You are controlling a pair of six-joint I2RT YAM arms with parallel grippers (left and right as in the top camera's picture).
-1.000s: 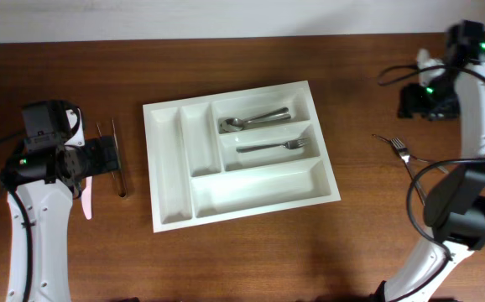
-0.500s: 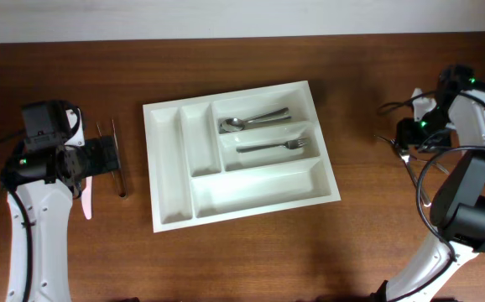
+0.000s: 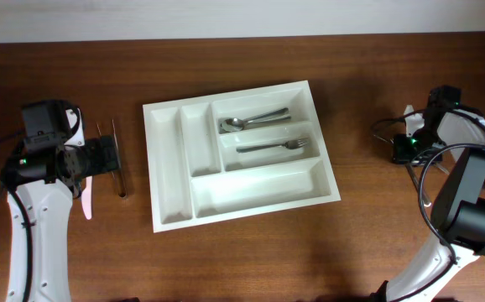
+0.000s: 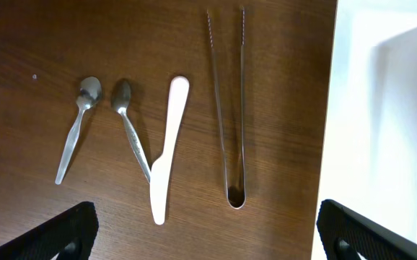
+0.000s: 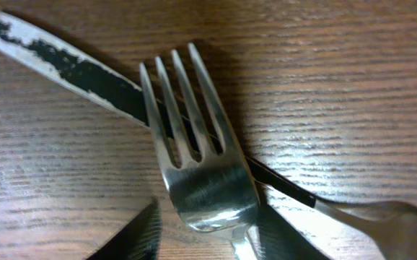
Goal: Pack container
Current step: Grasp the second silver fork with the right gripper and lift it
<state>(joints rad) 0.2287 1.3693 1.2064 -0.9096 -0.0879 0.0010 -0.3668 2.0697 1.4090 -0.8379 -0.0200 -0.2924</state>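
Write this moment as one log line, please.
right fingers open astride loose fork | left fingers open over tongs | container holds spoon, second fork

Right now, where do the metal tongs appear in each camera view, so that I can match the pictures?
Overhead: the metal tongs lie just left of the white cutlery tray.
Left wrist: centre of the picture, upright, bend at the bottom.
Right wrist: not in it.
Shared landmark: the tray's left rim, at the right edge of the left wrist view.
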